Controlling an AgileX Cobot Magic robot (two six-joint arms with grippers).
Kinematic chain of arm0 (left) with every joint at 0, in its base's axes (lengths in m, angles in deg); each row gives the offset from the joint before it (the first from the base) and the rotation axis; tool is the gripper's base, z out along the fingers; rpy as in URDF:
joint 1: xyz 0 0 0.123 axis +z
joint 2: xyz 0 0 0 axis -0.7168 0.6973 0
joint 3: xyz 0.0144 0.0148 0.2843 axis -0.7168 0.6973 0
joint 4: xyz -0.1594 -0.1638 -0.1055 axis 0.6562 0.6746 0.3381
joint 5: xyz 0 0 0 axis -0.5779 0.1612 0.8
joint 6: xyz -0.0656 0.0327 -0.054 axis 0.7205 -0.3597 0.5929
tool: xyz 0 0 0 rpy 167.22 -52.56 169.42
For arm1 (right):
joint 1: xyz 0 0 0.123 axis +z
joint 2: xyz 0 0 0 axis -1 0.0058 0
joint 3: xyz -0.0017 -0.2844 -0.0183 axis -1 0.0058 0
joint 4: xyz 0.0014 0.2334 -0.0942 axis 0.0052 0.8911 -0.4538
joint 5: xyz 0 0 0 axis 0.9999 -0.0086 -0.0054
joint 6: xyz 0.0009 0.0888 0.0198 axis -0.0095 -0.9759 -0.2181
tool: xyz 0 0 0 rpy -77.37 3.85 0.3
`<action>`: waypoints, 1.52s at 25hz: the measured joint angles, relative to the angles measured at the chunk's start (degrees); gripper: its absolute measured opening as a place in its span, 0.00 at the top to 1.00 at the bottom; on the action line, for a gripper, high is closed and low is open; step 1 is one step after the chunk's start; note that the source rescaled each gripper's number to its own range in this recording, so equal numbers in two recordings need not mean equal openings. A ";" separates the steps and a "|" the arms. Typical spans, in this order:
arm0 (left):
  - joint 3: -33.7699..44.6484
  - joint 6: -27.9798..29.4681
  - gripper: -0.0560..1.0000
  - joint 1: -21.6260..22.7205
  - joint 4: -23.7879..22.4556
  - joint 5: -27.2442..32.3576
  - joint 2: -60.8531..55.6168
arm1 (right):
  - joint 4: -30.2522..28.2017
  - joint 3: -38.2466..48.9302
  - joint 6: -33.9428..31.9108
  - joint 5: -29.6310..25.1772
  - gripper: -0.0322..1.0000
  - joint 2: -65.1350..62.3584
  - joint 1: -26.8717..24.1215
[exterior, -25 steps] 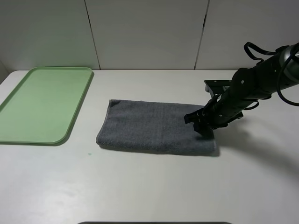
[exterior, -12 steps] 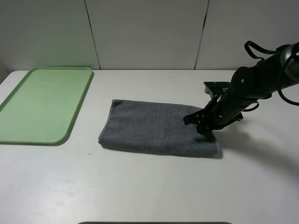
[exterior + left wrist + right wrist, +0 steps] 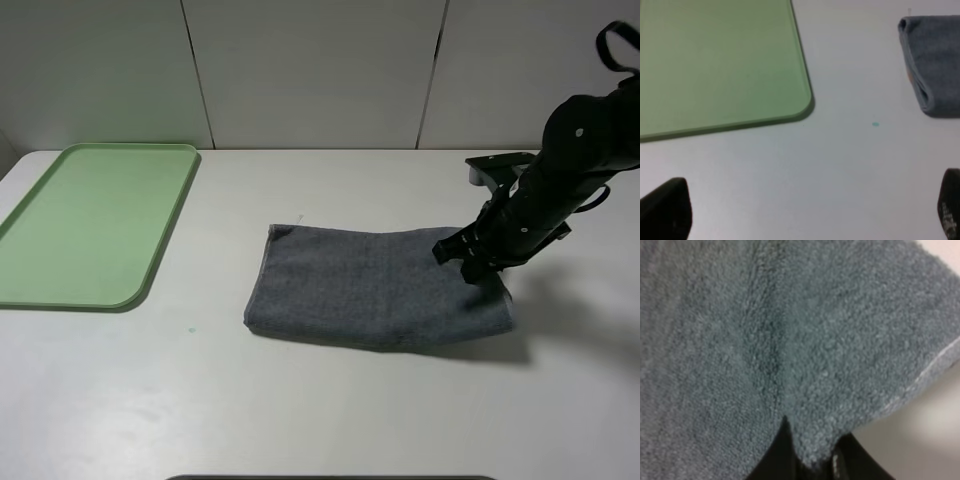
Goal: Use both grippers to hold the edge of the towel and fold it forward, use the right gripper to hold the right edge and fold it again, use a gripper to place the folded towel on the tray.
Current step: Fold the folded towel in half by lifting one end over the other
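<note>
White table [image 3: 330,400] — right gripper [image 3: 478,272], jaws pinching the towel [image 3: 370,285] edge, just tugged it rightward — second fold coming, I'd guess.

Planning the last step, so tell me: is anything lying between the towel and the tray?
Nothing visible does. The table between the towel and the tray shows only a tiny green speck, flat and no obstacle. The right pincer grips the towel's right end.
</note>
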 joint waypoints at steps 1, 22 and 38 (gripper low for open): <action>0.00 0.00 0.00 0.00 0.00 0.00 0.00 | -0.73 0.00 0.00 -0.69 0.94 -1.11 -0.42; 0.00 -0.05 0.00 0.00 0.00 0.00 0.00 | -9.40 -12.77 -5.53 -24.14 0.94 -5.81 -2.16; 0.00 -0.05 0.00 0.00 0.00 0.00 0.00 | 0.70 -13.32 -12.82 -18.69 0.94 -5.81 14.99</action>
